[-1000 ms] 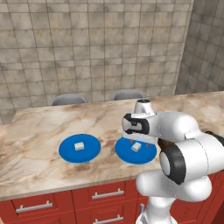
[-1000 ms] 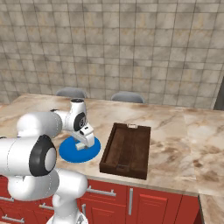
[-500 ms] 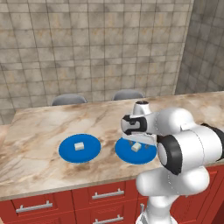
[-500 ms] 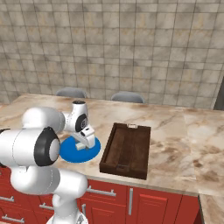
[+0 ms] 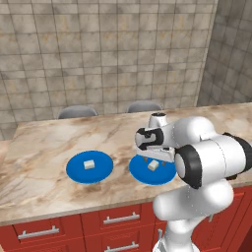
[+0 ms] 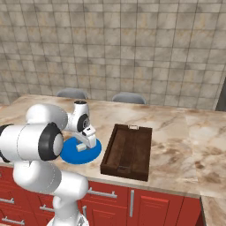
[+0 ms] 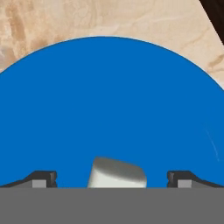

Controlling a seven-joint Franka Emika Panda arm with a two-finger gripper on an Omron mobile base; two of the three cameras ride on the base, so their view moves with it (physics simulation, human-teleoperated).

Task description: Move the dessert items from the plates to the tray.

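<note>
- Left base view: two blue plates on the marble tabletop point(image 5: 44, 147). The left plate point(image 5: 89, 166) carries a cube point(image 5: 89, 165) near its middle; the right plate point(image 5: 153, 170) carries the other cube point(image 5: 153, 166). The end effector point(image 5: 153, 158) hangs just above that right cube, with the arm's white bulk close behind it
- Right base view: the right plate point(image 6: 81, 150) lies just left of the tray point(image 6: 128, 151), apart from it, with a strip of marble between. The cube point(image 6: 80, 148) sits on the blue under the end effector point(image 6: 84, 143). The tray looks bare, so I judge neither cube moved yet
- Hand view: the plate point(image 7: 109, 100) spreads blue across the frame; the cube point(image 7: 117, 173) sits low, between the two dark fingertips point(image 7: 42, 178), which stand wide apart, each well clear of the cube's sides. The end effector point(image 7: 113, 179) is fully spread and holds nothing. A dark corner of the tray point(image 7: 215, 13) shows at top right
- Step in hand, as I judge it: lining up over the first cube for the pick. Next calls for a short descent until the tips bracket the cube, then a gentle close; it is small, so staying centred matters, then lift and carry sideways over the tray's rim
</note>
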